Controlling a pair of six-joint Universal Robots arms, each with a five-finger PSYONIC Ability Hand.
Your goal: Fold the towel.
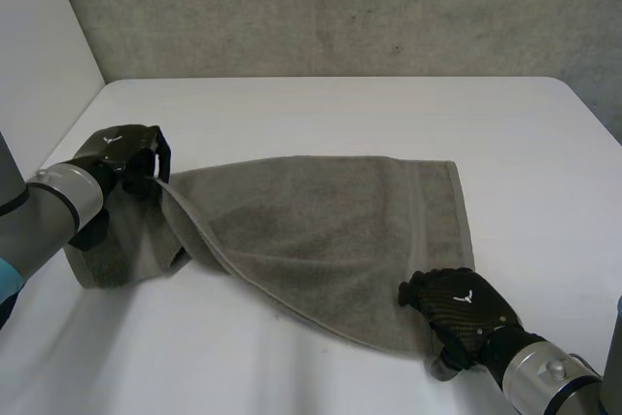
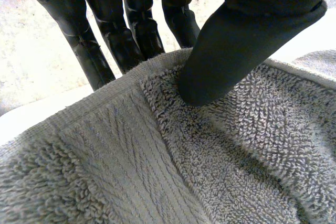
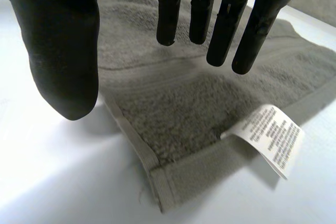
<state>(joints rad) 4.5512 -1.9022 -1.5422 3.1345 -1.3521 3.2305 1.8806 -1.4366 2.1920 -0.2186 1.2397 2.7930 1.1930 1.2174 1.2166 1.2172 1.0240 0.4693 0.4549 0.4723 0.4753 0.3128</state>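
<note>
Grey towel (image 1: 321, 230) spread on the surface (image 1: 340, 114), first fold judged begun.
One edge is pinched and lifted between thumb and fingers of the left hand (image 1: 126, 157). The fingers of the right hand (image 1: 457, 308) are held straight, empty, just above a corner beside the label (image 3: 270, 135), which likely must be gripped next.

A grey towel (image 1: 321, 240) lies spread across a white tabletop (image 1: 340, 114). The left hand (image 1: 126, 153) — near the tabletop's left edge — holds a lifted towel corner. The right hand (image 1: 457, 313) is at the towel's front right corner.
</note>
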